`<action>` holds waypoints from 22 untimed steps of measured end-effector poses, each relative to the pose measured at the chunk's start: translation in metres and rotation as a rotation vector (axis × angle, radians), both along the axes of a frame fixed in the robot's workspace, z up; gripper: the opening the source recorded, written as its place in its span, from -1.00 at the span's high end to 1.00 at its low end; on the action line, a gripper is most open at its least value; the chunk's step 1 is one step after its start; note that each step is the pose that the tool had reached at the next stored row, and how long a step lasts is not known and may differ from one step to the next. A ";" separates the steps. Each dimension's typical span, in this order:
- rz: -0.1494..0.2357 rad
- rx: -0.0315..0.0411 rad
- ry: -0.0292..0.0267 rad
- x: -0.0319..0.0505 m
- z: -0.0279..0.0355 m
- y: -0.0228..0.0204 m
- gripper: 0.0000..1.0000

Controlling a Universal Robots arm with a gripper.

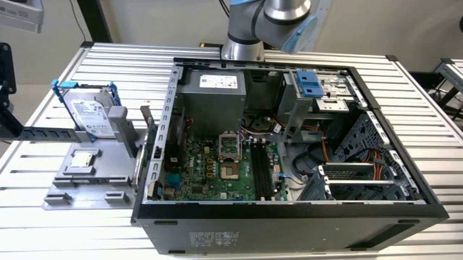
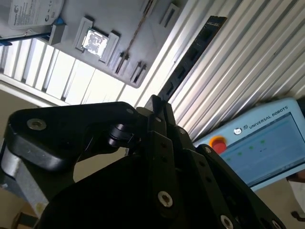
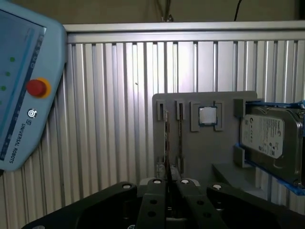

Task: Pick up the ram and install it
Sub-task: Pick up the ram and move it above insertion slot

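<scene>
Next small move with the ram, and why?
Probably carry it over the memory slots in the open case: the gripper looks shut on the ram, held away from the gray fixture, and the slots look empty.

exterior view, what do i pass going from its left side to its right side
hard drive in its blue bracket → cpu socket → black memory slots → silver metal bracket. The last three are inside the open computer case. In the second wrist view, the ram is clamped between the fingers.
</scene>
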State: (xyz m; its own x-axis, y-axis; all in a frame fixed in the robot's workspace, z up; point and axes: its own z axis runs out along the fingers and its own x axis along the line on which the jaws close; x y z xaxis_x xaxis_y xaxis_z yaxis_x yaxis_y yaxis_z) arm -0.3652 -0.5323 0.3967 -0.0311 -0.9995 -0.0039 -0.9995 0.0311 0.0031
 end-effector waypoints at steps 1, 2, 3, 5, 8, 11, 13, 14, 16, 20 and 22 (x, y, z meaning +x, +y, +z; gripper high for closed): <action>0.000 0.0000 0.0000 0.0000 0.0000 0.0000 1.00; -0.001 0.0000 0.0000 0.0000 0.0000 0.0000 1.00; -0.001 0.0000 0.0000 0.0000 0.0000 0.0000 1.00; -0.003 -0.0001 0.0002 0.0000 0.0002 0.0000 1.00; -0.004 -0.0001 0.0002 0.0000 0.0002 0.0000 1.00; -0.005 -0.0001 0.0004 0.0000 0.0039 0.0000 1.00; -0.005 0.0000 0.0003 0.0000 0.0055 0.0000 1.00; -0.005 0.0002 0.0000 0.0000 0.0054 0.0000 1.00; -0.005 0.0002 0.0001 0.0000 0.0056 0.0000 1.00; -0.005 -0.0002 0.0004 0.0008 0.0061 0.0000 1.00; -0.005 0.0000 0.0003 0.0027 0.0059 0.0000 1.00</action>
